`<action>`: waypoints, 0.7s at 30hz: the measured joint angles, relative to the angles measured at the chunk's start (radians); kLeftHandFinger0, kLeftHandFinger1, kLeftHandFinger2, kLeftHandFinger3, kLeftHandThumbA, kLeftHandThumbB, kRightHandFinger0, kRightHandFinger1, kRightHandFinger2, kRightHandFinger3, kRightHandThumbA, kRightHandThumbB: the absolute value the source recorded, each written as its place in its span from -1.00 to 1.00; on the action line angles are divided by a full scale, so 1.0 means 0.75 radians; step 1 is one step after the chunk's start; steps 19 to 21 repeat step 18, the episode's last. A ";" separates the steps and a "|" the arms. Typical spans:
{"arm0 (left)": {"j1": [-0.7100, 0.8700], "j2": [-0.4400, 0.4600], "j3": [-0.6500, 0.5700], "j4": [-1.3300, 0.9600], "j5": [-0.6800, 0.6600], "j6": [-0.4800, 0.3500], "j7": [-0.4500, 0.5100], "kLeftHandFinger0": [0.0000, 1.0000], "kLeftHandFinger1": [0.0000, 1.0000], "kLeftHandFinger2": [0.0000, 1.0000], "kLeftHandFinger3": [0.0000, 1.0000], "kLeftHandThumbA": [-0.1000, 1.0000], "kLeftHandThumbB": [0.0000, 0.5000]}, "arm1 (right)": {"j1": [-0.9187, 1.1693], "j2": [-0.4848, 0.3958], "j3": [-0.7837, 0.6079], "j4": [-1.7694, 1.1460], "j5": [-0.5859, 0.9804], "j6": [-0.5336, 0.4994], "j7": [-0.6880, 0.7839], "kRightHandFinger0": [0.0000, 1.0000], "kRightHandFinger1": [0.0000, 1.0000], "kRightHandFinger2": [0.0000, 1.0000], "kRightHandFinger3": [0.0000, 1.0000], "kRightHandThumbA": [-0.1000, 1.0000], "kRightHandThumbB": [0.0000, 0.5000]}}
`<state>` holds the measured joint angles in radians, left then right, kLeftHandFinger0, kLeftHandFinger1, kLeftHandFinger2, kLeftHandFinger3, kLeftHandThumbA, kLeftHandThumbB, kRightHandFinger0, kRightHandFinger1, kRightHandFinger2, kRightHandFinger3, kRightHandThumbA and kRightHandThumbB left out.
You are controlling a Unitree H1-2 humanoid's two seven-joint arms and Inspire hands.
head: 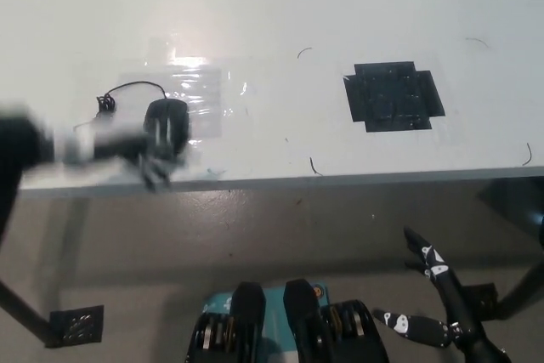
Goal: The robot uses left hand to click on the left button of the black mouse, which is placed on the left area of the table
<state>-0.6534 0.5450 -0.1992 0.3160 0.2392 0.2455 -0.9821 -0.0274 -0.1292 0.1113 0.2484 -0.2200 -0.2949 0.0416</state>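
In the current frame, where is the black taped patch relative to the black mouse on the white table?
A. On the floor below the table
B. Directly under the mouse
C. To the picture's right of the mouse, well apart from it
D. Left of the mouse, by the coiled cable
C: the black taped patch lies on the white table far to the picture's right of the black mouse, with bare tabletop between them.

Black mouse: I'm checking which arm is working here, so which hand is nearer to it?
Left. The left hand, motion-blurred, is at the black mouse, overlapping its near edge. The right hand hangs below the table edge, far off at the lower right.
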 measured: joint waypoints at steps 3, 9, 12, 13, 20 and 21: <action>0.211 -0.033 0.015 -0.112 -0.018 -0.009 0.017 1.00 1.00 1.00 1.00 1.00 0.42 | 0.014 0.000 0.000 0.006 0.000 0.000 0.000 0.60 0.89 1.00 1.00 0.95 -0.30; 0.717 -0.222 0.051 -0.413 -0.032 -0.074 0.088 1.00 1.00 1.00 1.00 1.00 -0.11 | 0.034 0.001 0.002 0.024 0.000 0.000 0.000 0.54 0.85 1.00 1.00 0.97 -0.29; 0.939 -0.346 0.055 -0.579 -0.032 -0.132 0.149 1.00 1.00 1.00 1.00 1.00 0.05 | 0.049 0.001 0.002 0.036 0.000 0.000 0.000 0.53 0.83 1.00 1.00 1.00 -0.27; 0.990 -0.380 0.060 -0.617 -0.032 -0.150 0.168 1.00 1.00 1.00 1.00 1.00 0.04 | 0.055 0.001 0.002 0.039 0.000 0.000 0.000 0.52 0.82 1.00 1.00 1.00 -0.25; 1.169 -0.554 0.113 -0.716 -0.031 -0.265 0.271 1.00 1.00 1.00 1.00 1.00 -0.11 | 0.073 0.002 0.003 0.054 0.000 -0.001 -0.001 0.56 0.85 1.00 1.00 1.00 -0.31; 1.169 -0.554 0.113 -0.716 -0.031 -0.265 0.271 1.00 1.00 1.00 1.00 1.00 -0.11 | 0.073 0.002 0.003 0.054 0.000 -0.001 -0.001 0.56 0.85 1.00 1.00 1.00 -0.31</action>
